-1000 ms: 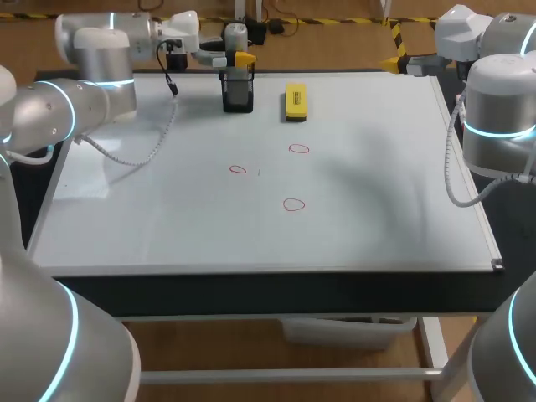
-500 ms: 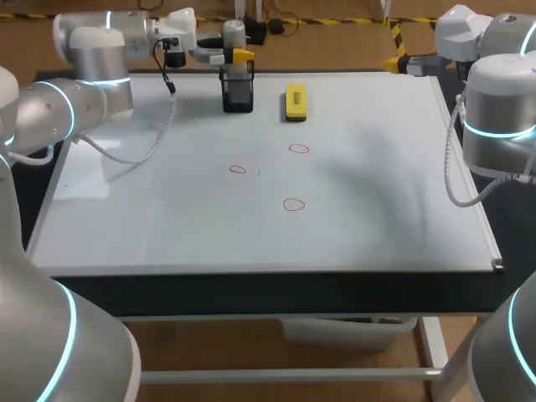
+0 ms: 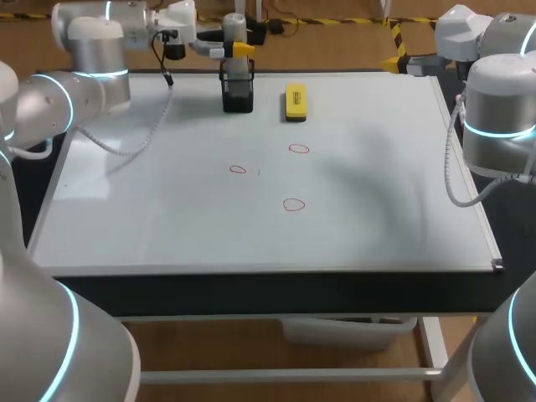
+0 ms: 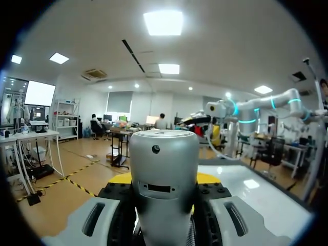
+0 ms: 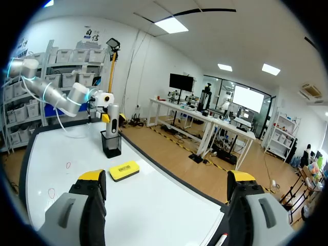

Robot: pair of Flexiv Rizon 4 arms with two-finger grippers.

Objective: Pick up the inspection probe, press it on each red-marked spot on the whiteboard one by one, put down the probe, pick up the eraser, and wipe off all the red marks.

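Left gripper (image 3: pixel 238 50): at the far edge of the board, directly above the holder. Our wrist view shows the probe filling the gap between its two fingers, which press it from both sides, so we read the jaws as clamped on the probe.
Probe (image 3: pixel 234 28): a silver cylinder with a rounded top, upright in our left gripper. Its top stands above the yellow fingertip. Its lower end is still inside the holder, not yet clear of the rim.
Holder (image 3: pixel 238 92): a black, upright box near the far edge of the whiteboard, just left of the eraser and apart from it.
Eraser (image 3: pixel 295 100): a yellow block lying flat on the board, untouched, with its long side running away from us.
Red marks: three small red loops near the middle of the board. One lies to the left (image 3: pixel 238 169), one farther back and to the right (image 3: pixel 299 149), and one nearest us (image 3: pixel 293 204). All three are unwiped.
Whiteboard (image 3: pixel 377 184): covers the tabletop.
Left arm (image 3: pixel 84 50): comes in from the far left corner, with its wrist turned toward the holder.
Cable (image 3: pixel 134 149): a white one droops from the left arm and sags over the left part of the board.
Right gripper (image 5: pixel 166 177): out past the far right corner of the board, well away from everything on it. Its fingers (image 5: pixel 92 177) are spread wide with nothing between them.
Right arm (image 3: pixel 498 109): stands upright beside the right edge of the board.
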